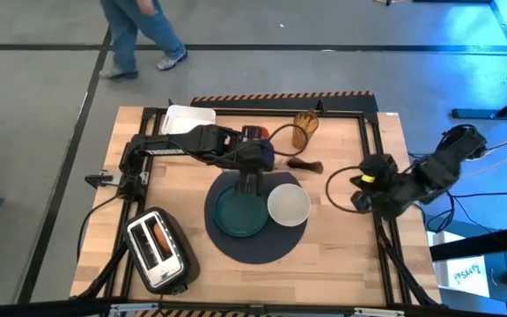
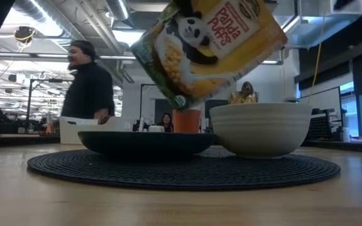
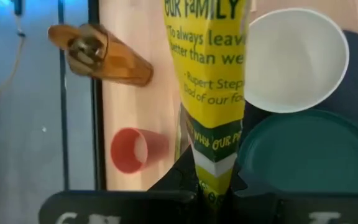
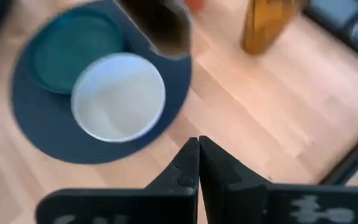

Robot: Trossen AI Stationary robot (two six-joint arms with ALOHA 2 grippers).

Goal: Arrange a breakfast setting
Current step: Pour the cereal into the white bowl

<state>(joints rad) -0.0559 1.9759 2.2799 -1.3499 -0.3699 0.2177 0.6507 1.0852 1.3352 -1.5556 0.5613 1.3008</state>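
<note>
- A black toaster [image 1: 157, 248] with something orange in one slot is being shown at the near left corner of the wooden table [image 1: 341, 255].
- The large round dark-grey mat [image 1: 255, 247] is being seen spread just right of it, near the middle of the table.
- On the mat, the teal plate [image 1: 238, 212] is being carried on the left part and the white bowl [image 1: 289, 204] on the right part, the two lying just beside each other; in the low view the plate [image 2: 146, 142] and the bowl [image 2: 261, 129] are being shown upright and empty.
- A yellow and green cereal box [image 2: 207, 47] marked "Panda Puffs" is being held tilted in the air above the far edge of the plate by the left gripper [image 1: 249, 182], whose fingers are being kept clamped on the box's narrow edge [image 3: 213, 93].
- The small orange cup [image 3: 133, 150] is being seen standing on the bare wood just behind the mat, beyond the box.
- The right gripper [image 4: 197, 163] is being held with its fingers pressed together, empty, out at the right edge of the table [image 1: 361, 195], well apart from the mat.
- An amber, see-through container [image 1: 304, 129] is being shown farther back, and a white bin [image 1: 188, 119] at the far left.
- A person [image 2: 88, 81] in dark clothes is being seen in the room behind the table.
</note>
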